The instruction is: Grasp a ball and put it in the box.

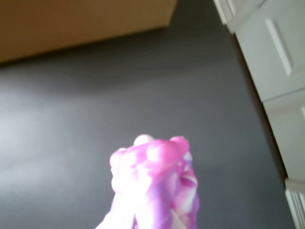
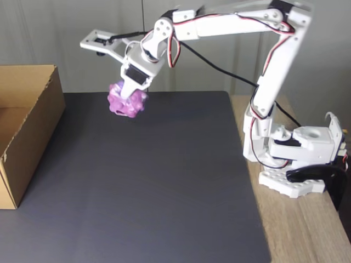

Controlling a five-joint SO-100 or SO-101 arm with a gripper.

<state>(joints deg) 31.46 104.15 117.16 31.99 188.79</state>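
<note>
Upper left of the fixed view, the tool [image 2: 129,99] clamps the ball [image 2: 127,101] aloft over the dark worktop [image 2: 148,181], short of the box [image 2: 33,129]. Looks soft, light, squashy; bumps give grip across its middle.

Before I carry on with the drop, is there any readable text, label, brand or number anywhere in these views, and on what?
None readable in either view.
The box: plain brown cardboard, no print on the walls that show.
The ball, held in the end effector: marbled colour only, no marking.
The white arm and its base: no legible label or number; any small markings are too blurred to tell.
The dark mat: unmarked.
</note>
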